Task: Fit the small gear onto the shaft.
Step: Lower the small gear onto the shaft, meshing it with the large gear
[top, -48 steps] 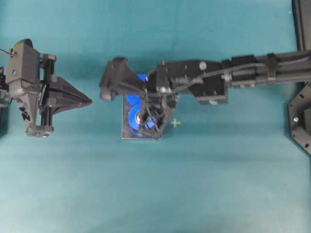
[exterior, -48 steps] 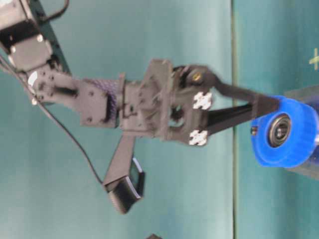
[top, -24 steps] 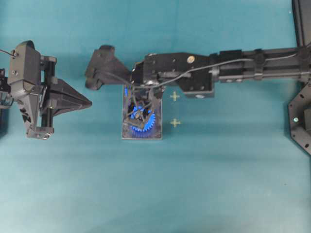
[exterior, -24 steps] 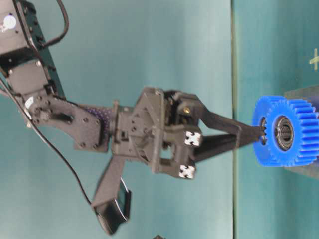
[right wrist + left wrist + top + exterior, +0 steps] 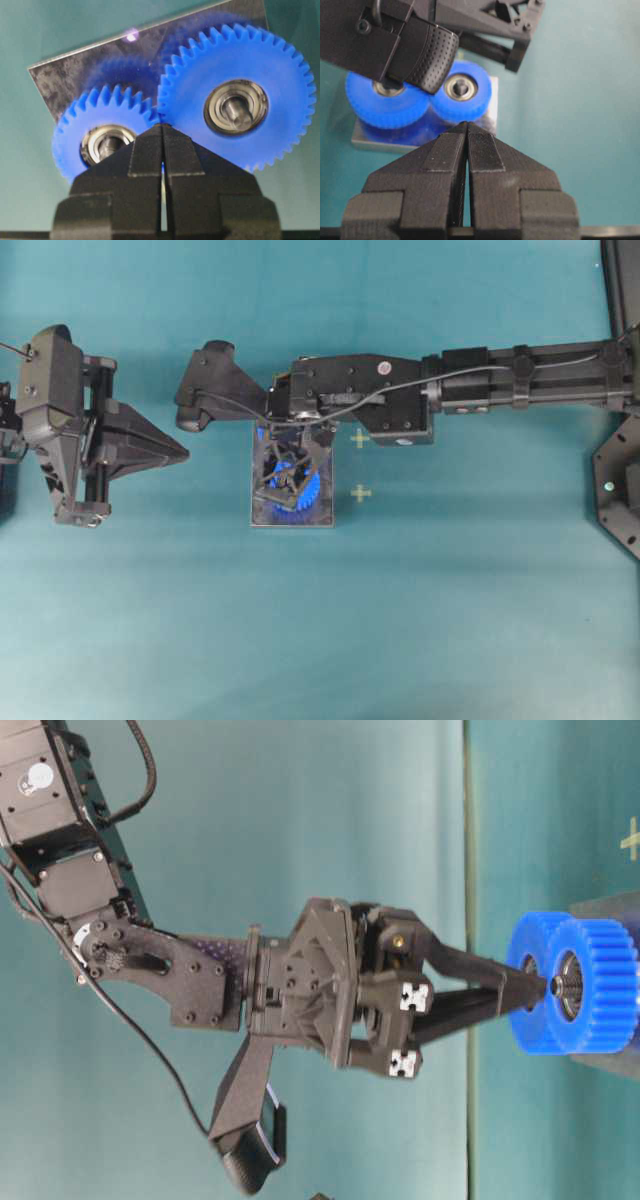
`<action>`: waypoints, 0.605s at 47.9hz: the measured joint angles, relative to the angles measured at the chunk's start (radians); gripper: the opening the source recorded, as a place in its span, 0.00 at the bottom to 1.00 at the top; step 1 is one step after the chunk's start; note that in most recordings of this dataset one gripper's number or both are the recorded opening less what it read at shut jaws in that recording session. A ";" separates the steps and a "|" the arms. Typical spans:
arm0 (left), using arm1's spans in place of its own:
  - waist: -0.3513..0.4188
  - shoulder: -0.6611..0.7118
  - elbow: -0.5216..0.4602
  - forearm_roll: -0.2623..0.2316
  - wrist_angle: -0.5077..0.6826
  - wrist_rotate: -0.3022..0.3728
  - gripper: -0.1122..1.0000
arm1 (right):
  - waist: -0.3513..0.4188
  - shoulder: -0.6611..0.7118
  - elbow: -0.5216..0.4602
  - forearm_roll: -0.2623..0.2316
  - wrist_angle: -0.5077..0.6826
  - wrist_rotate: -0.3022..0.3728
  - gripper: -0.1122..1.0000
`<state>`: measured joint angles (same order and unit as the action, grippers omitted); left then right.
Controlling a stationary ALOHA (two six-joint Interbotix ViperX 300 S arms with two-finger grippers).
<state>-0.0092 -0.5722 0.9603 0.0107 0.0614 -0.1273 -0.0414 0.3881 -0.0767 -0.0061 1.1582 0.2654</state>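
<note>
Small gear seated on its shaft beside the larger one

The small gear (image 5: pixel 102 132) sits on the shaft (image 5: pixel 106 144) of the grey plate (image 5: pixel 65 75), teeth meshing with the large gear (image 5: pixel 237 100). The right claw (image 5: pixel 162 131), pinched shut and empty, angles down over it, apparently pressing; the left claw (image 5: pixel 466 125) waits closed, well apart.

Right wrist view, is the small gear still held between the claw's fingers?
No, the right claw is shut with nothing in it, and the small gear sits on the shaft over the plate.
</note>
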 measured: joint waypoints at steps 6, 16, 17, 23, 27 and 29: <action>0.000 0.000 0.000 0.000 0.000 0.000 0.10 | 0.017 -0.015 0.021 0.006 0.048 0.000 0.10; 0.000 0.000 0.000 0.000 0.000 0.000 0.10 | 0.055 -0.055 0.029 0.012 0.083 0.000 0.10; 0.000 0.000 0.002 0.000 0.000 0.000 0.10 | 0.055 -0.058 0.028 0.012 0.080 0.000 0.10; 0.000 0.000 0.002 0.000 -0.002 0.000 0.10 | 0.035 -0.063 0.014 0.006 0.041 0.000 0.10; 0.000 0.000 0.000 0.000 -0.003 0.000 0.10 | 0.014 -0.055 -0.003 0.005 0.012 0.000 0.10; 0.000 0.000 0.002 0.000 -0.005 0.000 0.10 | 0.003 -0.040 -0.012 0.005 -0.003 -0.002 0.10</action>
<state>-0.0092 -0.5722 0.9618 0.0107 0.0568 -0.1273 -0.0383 0.3482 -0.0890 -0.0015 1.1551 0.2638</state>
